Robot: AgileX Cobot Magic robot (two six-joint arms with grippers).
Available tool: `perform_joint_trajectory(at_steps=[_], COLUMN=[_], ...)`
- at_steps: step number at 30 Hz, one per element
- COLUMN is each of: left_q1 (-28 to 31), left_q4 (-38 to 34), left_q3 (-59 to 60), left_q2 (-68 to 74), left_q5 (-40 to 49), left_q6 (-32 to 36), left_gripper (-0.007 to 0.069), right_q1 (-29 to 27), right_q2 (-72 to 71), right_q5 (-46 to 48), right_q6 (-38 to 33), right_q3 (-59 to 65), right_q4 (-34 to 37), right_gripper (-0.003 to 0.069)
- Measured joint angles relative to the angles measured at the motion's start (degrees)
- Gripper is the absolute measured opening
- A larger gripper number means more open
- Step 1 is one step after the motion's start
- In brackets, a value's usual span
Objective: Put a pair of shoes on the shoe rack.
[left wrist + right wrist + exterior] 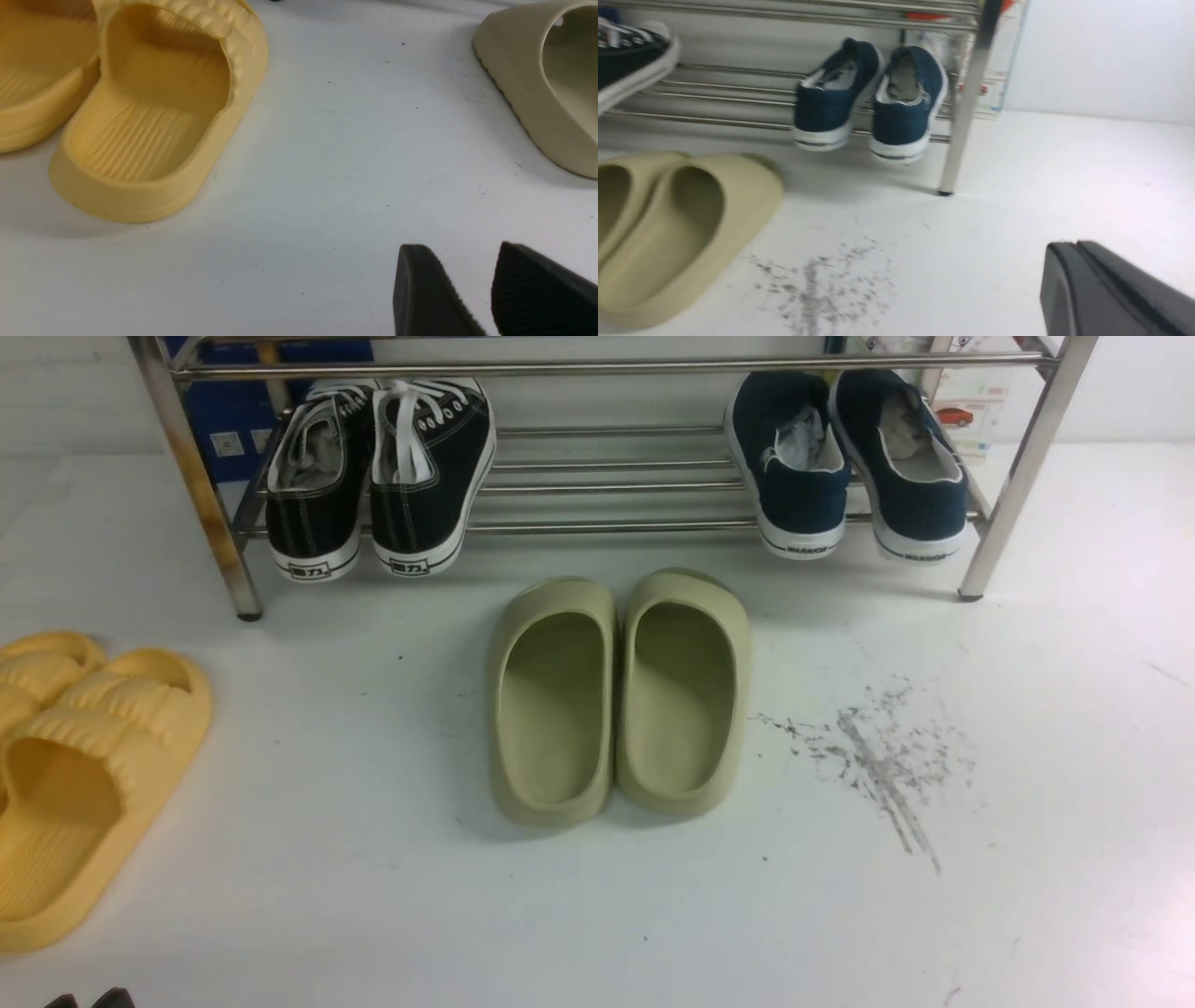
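olive slides [619, 695] sit dead centre on the white floor [1027, 896], yellow slides [75, 775] at 9 o'clock, grey scuff mark [878, 761] at 3. up at 12, the shoe rack [1022, 476] carries black sneakers [378, 476] at 11 and the pair of shoes [845, 462] at 1, heels hanging over the front bar. left gripper [486, 289] jaws apart over bare floor, right gripper [1078, 284] pinched together on nothing.

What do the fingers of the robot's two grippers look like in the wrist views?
Both are matte black. The left gripper has two wedge-shaped fingers, and one inner face carries fine ribs. The right gripper has smooth fingers with rounded tips. No cables or markings are visible.
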Motion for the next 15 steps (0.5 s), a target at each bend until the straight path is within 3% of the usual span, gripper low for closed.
perform_joint_trajectory(at_steps=[6,15], left_q1=[0.0,0.0], left_q4=[0.0,0.0], left_q3=[0.0,0.0], left_q2=[0.0,0.0], left_q5=[0.0,0.0], left_q6=[0.0,0.0], left_gripper=[0.0239,0.0239], right_q1=[-6.57,-7.07], right_q2=[-14.25,-22.66], right_q5=[-2.34,2.17], right_q6=[3.35,12.5], right_q3=[16.44,25.18], right_q4=[-1.59,-1.6], right_gripper=[-0.0003,-0.0003])
